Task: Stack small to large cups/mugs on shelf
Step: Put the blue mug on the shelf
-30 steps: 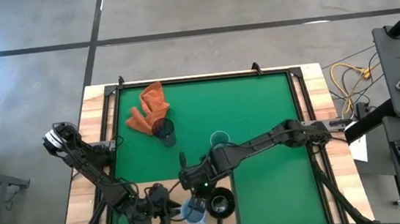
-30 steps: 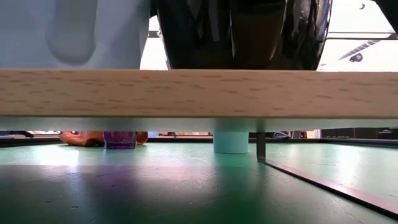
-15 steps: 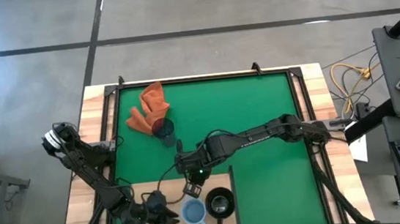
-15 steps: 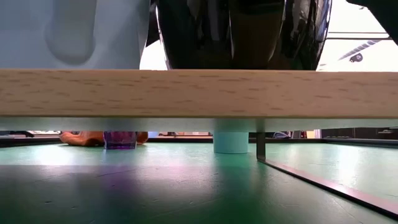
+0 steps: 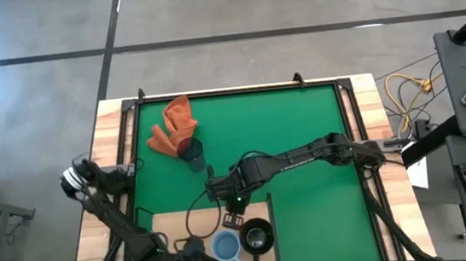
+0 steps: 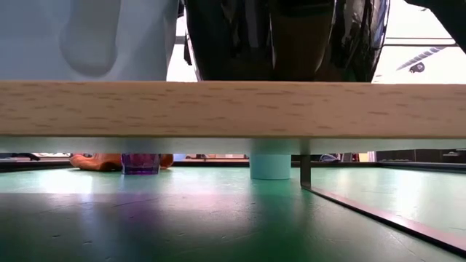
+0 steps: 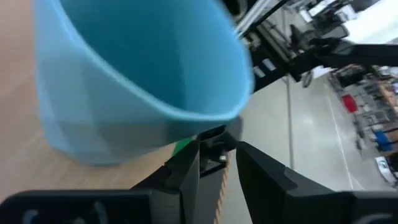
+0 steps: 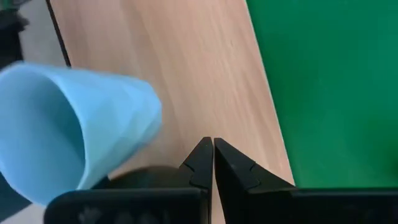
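Note:
The light blue mug (image 5: 225, 248) and the black mug (image 5: 258, 235) stand side by side on the wooden shelf board (image 5: 174, 226) at the mat's near edge. The dark purple cup (image 5: 190, 152) stands on the mat by the orange cloth. The teal-green cup is hidden under my right arm in the high view; its base (image 6: 269, 166) shows on the mat in the low view. My left gripper (image 7: 217, 149) is slightly open and empty, just left of the blue mug (image 7: 137, 68). My right gripper (image 8: 212, 144) is shut above the board (image 8: 186, 74), on the far side of the blue mug (image 8: 68, 124).
The orange cloth (image 5: 172, 123) lies at the mat's far left. The green mat (image 5: 301, 124) is bare on its right half. The board stands raised above the mat; its front edge (image 6: 233, 109) spans the low view. A thin metal leg (image 6: 305, 171) stands under it.
My left gripper has drawn back from the light blue mug toward the table's near edge. My right gripper has pulled a little toward the far edge, away from the two mugs, and its arm now covers the teal-green cup. The mugs stay in place on the board.

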